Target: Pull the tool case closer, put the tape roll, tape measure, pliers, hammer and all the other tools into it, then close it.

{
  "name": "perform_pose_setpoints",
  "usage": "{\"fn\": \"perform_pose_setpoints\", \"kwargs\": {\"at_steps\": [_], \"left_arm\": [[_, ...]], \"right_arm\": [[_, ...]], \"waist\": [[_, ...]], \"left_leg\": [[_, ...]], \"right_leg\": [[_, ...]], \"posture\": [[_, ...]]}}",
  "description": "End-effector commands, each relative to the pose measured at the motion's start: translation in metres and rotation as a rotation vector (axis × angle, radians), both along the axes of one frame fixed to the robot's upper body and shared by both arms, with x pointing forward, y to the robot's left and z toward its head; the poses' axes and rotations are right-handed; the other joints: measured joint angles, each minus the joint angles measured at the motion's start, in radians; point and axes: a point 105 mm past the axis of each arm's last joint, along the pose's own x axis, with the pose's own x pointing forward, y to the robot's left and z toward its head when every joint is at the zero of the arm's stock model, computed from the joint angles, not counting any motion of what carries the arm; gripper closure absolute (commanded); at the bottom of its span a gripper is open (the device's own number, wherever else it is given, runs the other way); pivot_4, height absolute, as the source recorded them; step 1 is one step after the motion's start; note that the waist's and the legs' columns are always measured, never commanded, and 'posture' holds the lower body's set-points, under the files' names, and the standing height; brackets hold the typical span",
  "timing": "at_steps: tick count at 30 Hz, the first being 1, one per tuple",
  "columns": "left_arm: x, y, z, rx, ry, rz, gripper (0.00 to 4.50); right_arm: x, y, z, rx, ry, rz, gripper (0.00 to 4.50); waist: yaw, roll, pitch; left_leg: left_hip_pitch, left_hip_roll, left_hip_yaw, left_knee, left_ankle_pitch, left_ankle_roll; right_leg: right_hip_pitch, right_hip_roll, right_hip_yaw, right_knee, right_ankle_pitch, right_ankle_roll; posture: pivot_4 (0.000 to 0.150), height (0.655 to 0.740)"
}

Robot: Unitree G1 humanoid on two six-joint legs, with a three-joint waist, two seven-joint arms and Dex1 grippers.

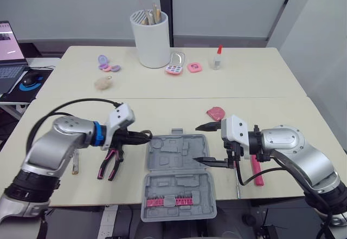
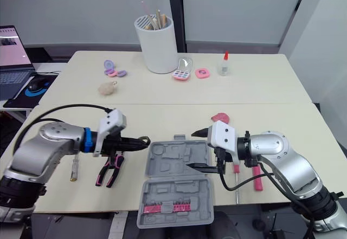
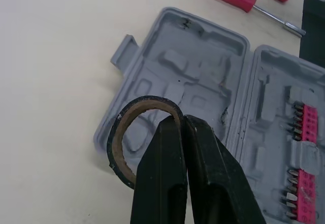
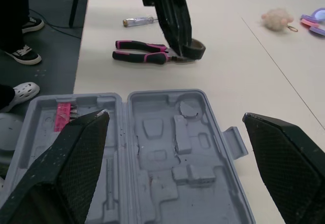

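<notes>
Open flat at the counter's (image 1: 179, 109) near edge, the grey tool case (image 1: 176, 179) carries a pink strip of bits (image 1: 169, 201) in its front half; its other moulded pockets are bare. The left claw (image 1: 143, 136) is pinched shut on the wall of the tape roll (image 3: 114, 148), just beside the case's left rim. That ring looks light and stiff, so an edge pinch should hold, though it may swivel. The right claw (image 1: 197, 142) gapes wide, empty, over the case's right side. Pliers (image 1: 110, 163) lie under the left arm.
</notes>
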Motion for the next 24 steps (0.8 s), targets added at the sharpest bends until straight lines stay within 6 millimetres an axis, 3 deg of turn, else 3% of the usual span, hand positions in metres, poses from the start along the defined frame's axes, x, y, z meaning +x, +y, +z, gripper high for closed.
{"fn": "perform_pose_setpoints", "kwargs": {"at_steps": [1,10,24], "left_arm": [[0.013,-0.005,-0.01,0.059,-0.084,-0.009,4.48],[0.021,-0.022,-0.034,0.065,-0.103,-0.036,4.48],[0.029,-0.019,-0.049,0.129,-0.125,-0.045,4.48]], "right_arm": [[-0.004,0.001,0.012,0.022,-0.05,-0.012,0.0],[-0.005,-0.004,0.012,0.023,-0.041,-0.049,0.0],[-0.005,-0.007,0.012,0.021,-0.038,-0.067,0.0]], "waist": [[0.001,0.0,0.0],[0.0,0.0,0.0],[0.0,0.0,0.0]], "left_leg": [[0.0,0.0,0.0,0.0,0.0,0.0],[0.0,0.0,0.0,0.0,0.0,0.0],[0.0,-0.001,0.0,0.0,0.0,0.0]], "right_leg": [[0.0,0.0,0.0,0.0,0.0,0.0],[0.0,0.0,0.0,0.0,0.0,0.0],[0.0,0.0,0.0,0.0,0.0,0.0]], "posture": [[0.15,0.74],[0.15,0.74],[0.15,0.74]]}}
